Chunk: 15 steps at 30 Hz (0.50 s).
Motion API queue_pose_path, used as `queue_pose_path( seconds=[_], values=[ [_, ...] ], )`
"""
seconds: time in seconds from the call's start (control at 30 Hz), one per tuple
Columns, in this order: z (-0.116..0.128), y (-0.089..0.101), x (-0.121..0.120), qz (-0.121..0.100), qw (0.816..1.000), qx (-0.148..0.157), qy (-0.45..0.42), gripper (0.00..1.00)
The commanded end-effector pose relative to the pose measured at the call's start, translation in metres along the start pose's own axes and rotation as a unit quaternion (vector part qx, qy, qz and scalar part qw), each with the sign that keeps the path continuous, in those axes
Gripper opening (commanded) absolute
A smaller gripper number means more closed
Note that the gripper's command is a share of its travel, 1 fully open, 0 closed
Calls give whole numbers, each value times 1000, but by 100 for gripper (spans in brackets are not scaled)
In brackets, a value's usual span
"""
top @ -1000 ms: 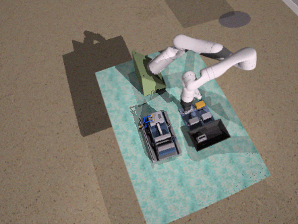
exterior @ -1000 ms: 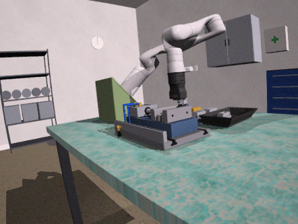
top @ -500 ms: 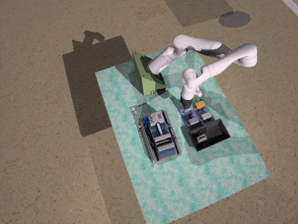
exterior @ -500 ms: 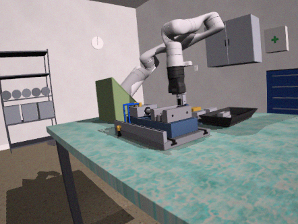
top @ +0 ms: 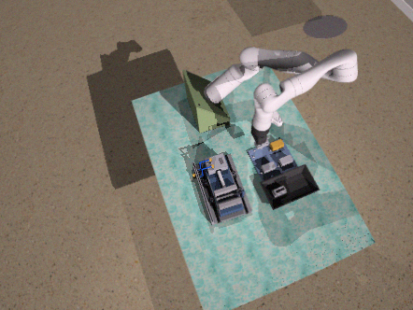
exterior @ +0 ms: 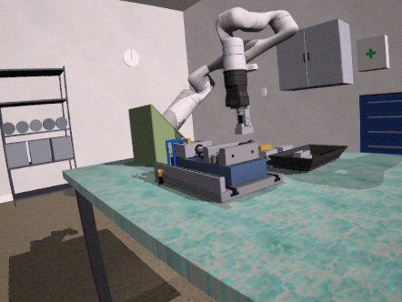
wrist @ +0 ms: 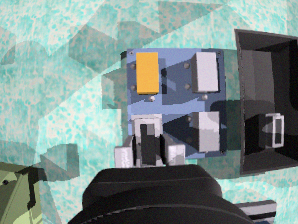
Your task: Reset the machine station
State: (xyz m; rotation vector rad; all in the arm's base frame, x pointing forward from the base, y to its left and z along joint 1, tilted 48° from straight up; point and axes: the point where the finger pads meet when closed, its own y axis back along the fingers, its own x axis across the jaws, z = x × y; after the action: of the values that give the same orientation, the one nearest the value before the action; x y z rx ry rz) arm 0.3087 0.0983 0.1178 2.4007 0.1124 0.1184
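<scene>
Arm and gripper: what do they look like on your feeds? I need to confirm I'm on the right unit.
The arm has glossy white rounded links with grey joint bands and a dark charcoal wrist section. The gripper is small with light grey fingers. No external cables or markings are visible.

teal table (exterior: 318, 236) carries vise (exterior: 214, 175), infeed plate (top: 254, 154), black outfeed tray (top: 308, 179), green wedge (top: 201, 100).

My workshop corner, pale walls and brown floor.

I see a metal shelf rack (exterior: 64, 114) at left, a wall clock (exterior: 131, 57), a gray cabinet (exterior: 314, 55), a first-aid box (exterior: 372, 53), and my teal-topped table (exterior: 296, 227).
</scene>
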Motion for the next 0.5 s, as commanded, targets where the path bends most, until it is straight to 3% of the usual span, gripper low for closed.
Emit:
queue_pose_path(
  seconds=[0.0,0.2,0.47],
  values=[
    [0,12,5,8,1000,0,-3,0],
    [-1,26,5,8,1000,0,-3,0],
    [-1,28,4,8,1000,1,-5,0]
  ],
)
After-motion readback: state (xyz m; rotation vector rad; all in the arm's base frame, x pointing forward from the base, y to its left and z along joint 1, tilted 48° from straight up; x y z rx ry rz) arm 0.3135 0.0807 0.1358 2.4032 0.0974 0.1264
